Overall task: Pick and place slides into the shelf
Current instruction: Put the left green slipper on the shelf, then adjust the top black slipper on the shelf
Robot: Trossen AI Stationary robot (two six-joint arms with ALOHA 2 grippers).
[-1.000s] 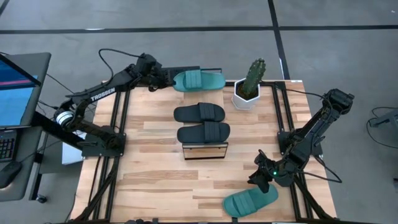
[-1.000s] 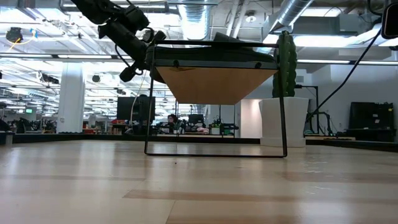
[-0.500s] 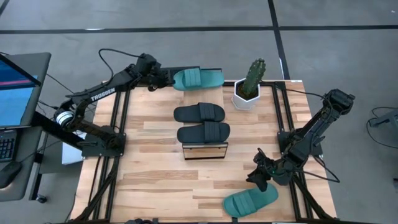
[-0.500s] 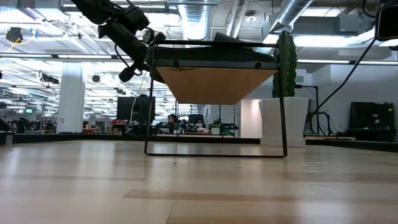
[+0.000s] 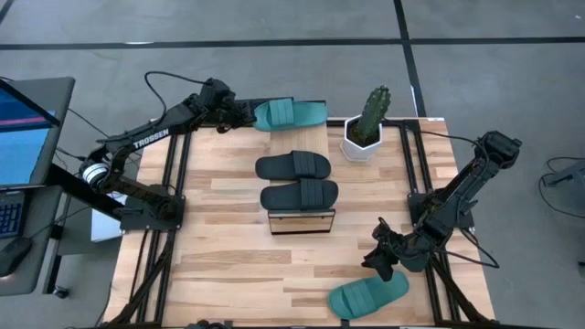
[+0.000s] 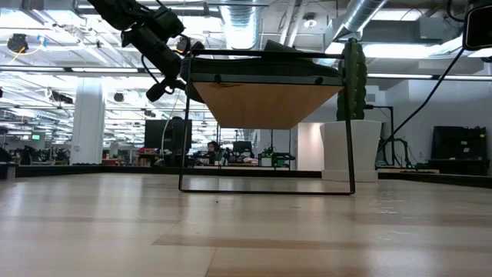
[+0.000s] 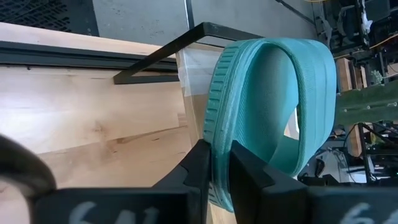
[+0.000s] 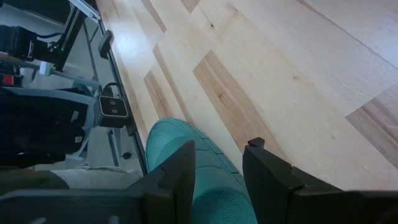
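1. The high view is evenly and brightly lit; the table (image 5: 228, 247) shows only soft, short shadows under the arms.
2. The low view is backlit: ceiling strip lights (image 6: 69, 46) glare in the upper left, and the shelf (image 6: 265, 104) reads tan underneath.
3. The table surface nearest the low camera is blurred.
4. The left wrist view is sharp on the teal slide (image 7: 273, 118); the bottom-edge finger is out of focus.
5. The right wrist view shows bright sheen on the wood at upper left.

wooden table (image 5: 219, 265), shelf (image 5: 301, 221) (low), likely two black slides (image 5: 299, 196)
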